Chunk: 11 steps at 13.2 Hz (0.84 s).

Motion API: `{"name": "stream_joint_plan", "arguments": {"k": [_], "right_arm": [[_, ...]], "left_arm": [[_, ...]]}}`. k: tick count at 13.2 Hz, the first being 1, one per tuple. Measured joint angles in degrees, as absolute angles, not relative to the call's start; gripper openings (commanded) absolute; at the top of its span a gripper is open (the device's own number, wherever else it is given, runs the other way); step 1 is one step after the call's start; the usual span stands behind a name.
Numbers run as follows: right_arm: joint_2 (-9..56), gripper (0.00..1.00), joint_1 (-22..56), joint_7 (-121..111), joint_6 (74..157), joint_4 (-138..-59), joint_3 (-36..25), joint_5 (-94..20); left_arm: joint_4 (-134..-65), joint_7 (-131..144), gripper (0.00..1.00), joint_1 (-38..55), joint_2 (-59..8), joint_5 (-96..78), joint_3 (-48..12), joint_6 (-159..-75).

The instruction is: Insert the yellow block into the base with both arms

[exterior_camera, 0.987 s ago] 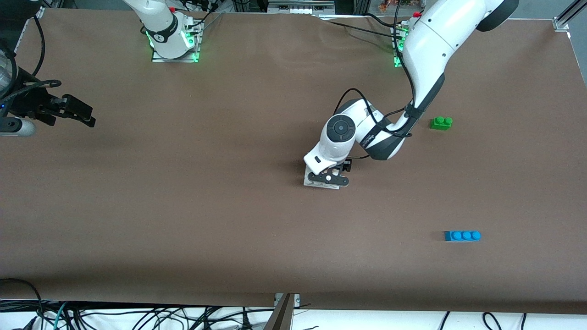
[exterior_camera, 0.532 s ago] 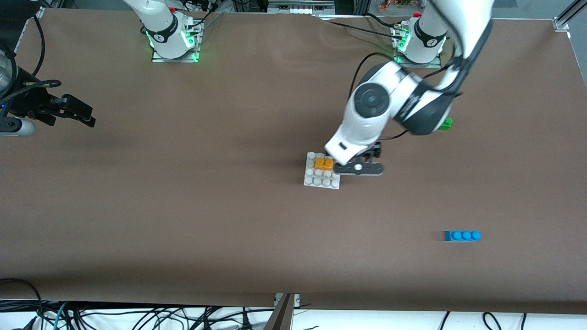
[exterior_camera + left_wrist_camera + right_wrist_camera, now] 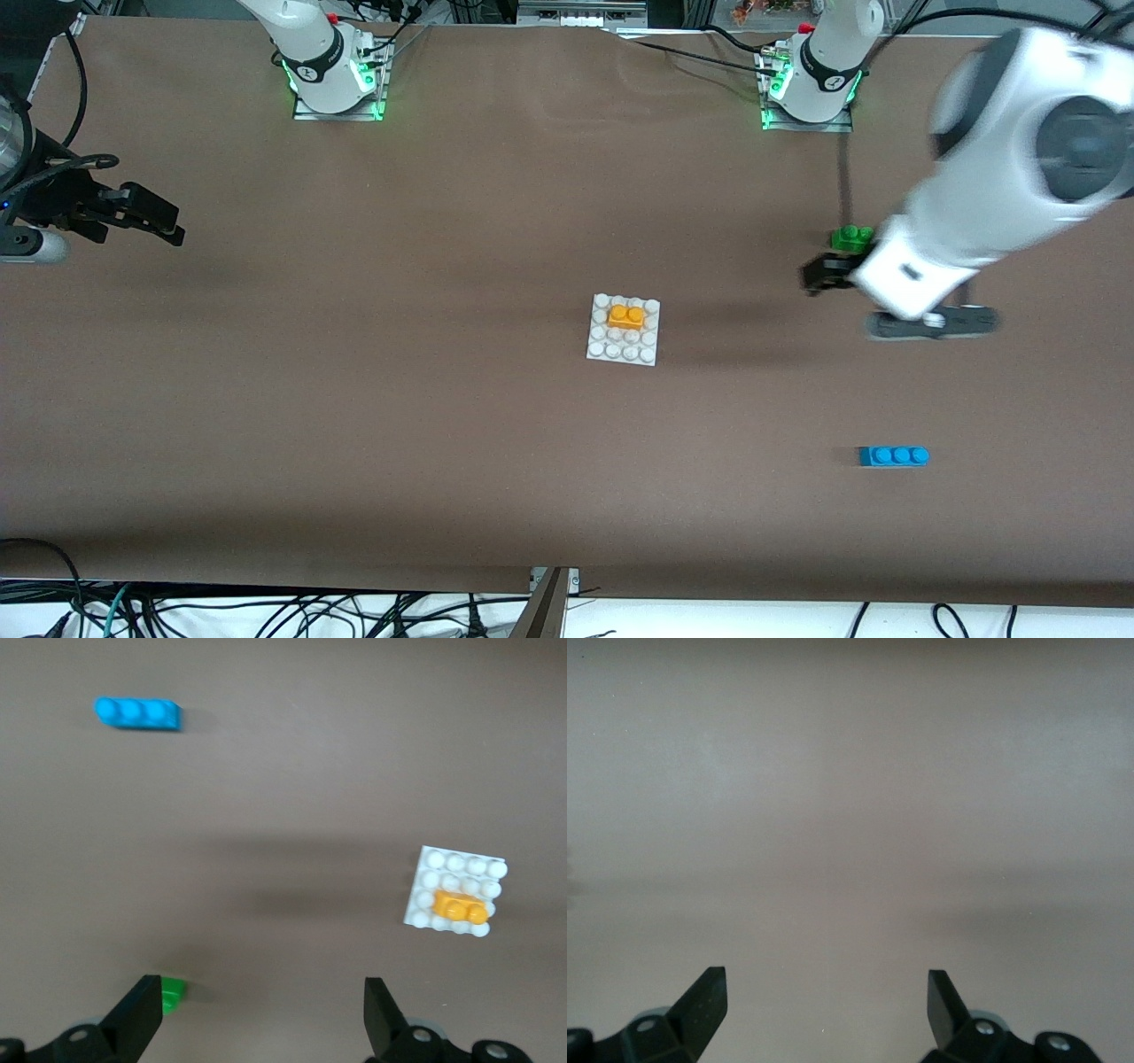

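While the yellow block (image 3: 626,316) is sitting pressed onto the base (image 3: 599,347), w/ no gripper touching it, the left gripper (image 3: 261,1019) is hanging w/ fingers spread wide, holding nothing. It's up in the air over bare table toward the left arm's end, well apart from the base. Beside one of its fingertips (image 3: 146,1005) the green brick (image 3: 851,237) is peeking out, not touching as far as the wrist view shows. Left arm (image 3: 992,186) is reaching down from its mount w/ the wrist tilted, blurred.

Block is occupying two studs in the base's row second from the edge farthest from the front camera; white studs are showing all around it. Base is lying flat, mid-table.

Right gripper (image 3: 827,1010) is also standing wide open and empty, over bare table at the right arm's end, far from the base; that arm is waiting.

Blue brick (image 3: 893,455) is lying nearer the front camera than the base, toward the left arm's end, well apart. Open brown table (image 3: 399,399) is surrounding the base on every side.
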<state>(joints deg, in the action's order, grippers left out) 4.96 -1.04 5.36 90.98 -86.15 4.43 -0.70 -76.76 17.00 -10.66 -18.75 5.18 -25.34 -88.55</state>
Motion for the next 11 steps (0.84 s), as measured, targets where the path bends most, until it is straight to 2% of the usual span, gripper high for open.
{"name": "stream_joint_plan", "arguments": {"k": [2,4,5,8,11], "right_arm": [[5.0,1.0,-1.0,5.4,91.0,-86.2,4.4,-0.7],[5.0,1.0,-1.0,5.4,91.0,-86.2,4.4,-0.7],[5.0,1.0,-1.0,5.4,91.0,-86.2,4.4,-0.7],[5.0,1.0,-1.0,5.4,90.9,-86.2,4.4,-0.7],[5.0,1.0,-1.0,5.4,90.9,-86.2,4.6,-0.7]], "left_arm": [[-77.2,9.4,1.0,-11.7,-16.4,3.1,-18.9,-88.5],[-80.8,4.0,1.0,-5.2,-12.6,-0.1,-7.9,-90.1],[-84.0,2.1,1.0,-2.6,-10.3,-0.7,-5.0,-92.9],[-94.4,0.7,1.0,1.8,-3.5,-0.8,-1.6,-99.4],[-97.7,0.6,1.0,3.3,-0.8,-0.8,0.1,-100.1]]}}
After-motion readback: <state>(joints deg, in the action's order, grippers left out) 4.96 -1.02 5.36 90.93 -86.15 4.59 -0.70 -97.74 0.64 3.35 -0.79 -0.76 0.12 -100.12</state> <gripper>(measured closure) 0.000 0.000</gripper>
